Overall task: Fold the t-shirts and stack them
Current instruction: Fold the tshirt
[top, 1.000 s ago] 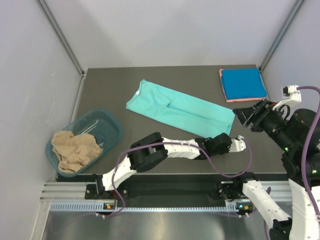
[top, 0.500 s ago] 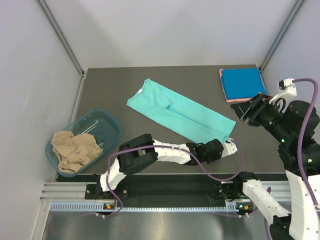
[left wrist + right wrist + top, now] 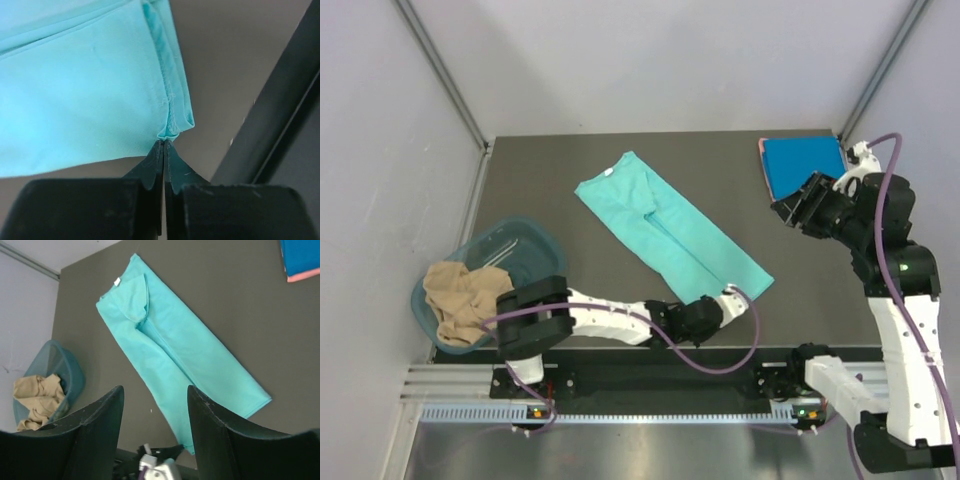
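Left claw [image 3: 164,144] dragged teal t-shirt [image 3: 665,225] nearer, right claw [image 3: 788,212] swung inward

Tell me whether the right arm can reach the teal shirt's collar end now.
Probably yes: the right gripper hangs open, only bare table lies between it and the teal shirt, though the collar is far.

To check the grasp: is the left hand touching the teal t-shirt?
Touching. The left wrist view shows the left hand shut on the hem corner of the teal t-shirt, with the cloth pinched between its tips.

Teal t-shirt [image 3: 672,230], long diagonal folded strip
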Available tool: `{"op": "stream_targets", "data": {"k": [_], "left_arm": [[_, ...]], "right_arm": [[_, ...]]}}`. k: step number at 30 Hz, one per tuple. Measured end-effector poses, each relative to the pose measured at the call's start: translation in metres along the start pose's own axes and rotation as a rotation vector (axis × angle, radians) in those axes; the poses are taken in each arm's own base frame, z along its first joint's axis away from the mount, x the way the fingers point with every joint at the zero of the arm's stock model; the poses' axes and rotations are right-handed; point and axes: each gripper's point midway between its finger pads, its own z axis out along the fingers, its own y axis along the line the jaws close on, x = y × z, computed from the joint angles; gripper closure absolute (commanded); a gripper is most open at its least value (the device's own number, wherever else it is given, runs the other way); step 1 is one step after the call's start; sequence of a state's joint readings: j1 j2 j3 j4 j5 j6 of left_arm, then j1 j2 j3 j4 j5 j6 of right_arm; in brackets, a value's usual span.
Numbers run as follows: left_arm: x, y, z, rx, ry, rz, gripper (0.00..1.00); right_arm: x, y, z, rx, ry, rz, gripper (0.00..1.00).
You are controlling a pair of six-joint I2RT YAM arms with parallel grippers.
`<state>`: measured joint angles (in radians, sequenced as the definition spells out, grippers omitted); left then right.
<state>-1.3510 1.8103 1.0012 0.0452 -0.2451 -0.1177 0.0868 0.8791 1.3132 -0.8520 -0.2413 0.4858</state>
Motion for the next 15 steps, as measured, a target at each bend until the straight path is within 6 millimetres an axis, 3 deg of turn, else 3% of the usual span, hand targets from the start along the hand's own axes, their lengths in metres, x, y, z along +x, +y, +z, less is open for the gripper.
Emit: {"op": "stream_targets", "data": {"k": [7, 14, 15], "left_arm": [[0.027, 0.011, -0.043, -0.02, -0.003, -0.123, 1.0], [0.05, 0.011, -0.07, -0.012, -0.001, -0.241, 1.0], [0.052, 0.011, -0.071, -0.009, -0.001, -0.253, 0.93]], "right_arm": [[0.037, -0.025, 0.027, 0.022, 0.102, 0.011, 0.46], [0.108, -0.064, 0.066, 0.072, 0.32, 0.061, 0.46], [0.116, -0.069, 0.069, 0.08, 0.346, 0.067, 0.46]]}}
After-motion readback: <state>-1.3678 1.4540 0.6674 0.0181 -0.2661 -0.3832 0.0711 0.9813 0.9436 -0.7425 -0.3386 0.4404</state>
